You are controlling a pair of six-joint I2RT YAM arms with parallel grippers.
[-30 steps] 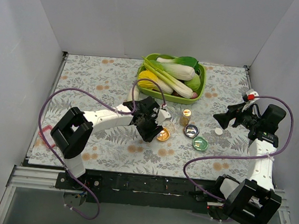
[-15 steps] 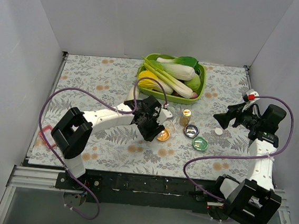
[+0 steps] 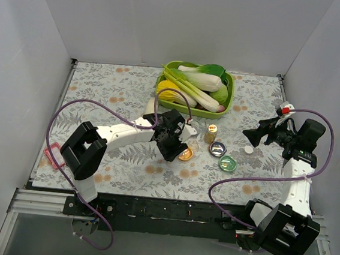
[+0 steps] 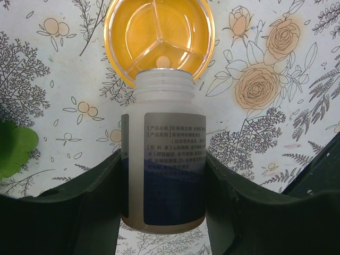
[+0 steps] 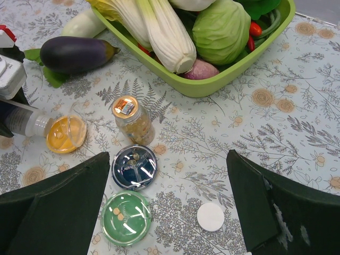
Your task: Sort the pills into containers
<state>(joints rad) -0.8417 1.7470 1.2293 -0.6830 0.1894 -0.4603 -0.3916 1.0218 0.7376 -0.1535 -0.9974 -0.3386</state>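
fingers clamp white labelled bottle | its open mouth overlaps orange dish rim | one pale pill, seemingly inside dish, at the mouth | floral tabletop

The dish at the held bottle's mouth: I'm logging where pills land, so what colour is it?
The dish is translucent orange; the left wrist view shows it best.

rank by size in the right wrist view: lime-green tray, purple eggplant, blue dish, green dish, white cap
lime-green plastic tray
purple eggplant
dark blue round dish and green round dish, alike
white round cap
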